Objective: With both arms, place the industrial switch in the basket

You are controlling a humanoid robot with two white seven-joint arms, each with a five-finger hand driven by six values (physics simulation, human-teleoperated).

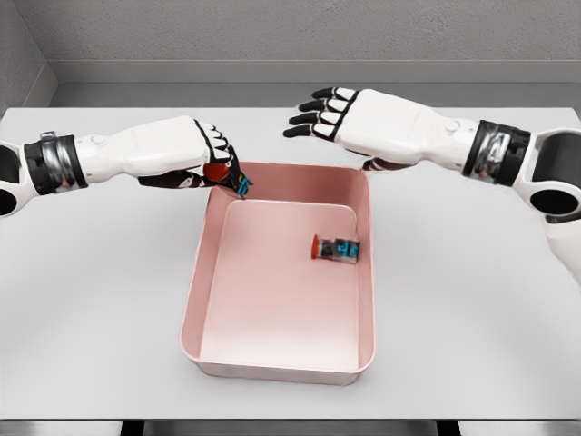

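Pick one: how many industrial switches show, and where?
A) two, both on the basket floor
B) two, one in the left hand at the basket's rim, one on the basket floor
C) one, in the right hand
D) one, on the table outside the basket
B: the left hand grips one industrial switch at the far-left rim of the pink basket, a second switch lies on the basket floor, and the right hand hovers open, holding nothing.

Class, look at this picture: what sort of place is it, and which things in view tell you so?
Probably a simulated robot test bench: a bare grey table against plain walls, one pink basket, and small industrial switches, one in the basket, one in the left hand.
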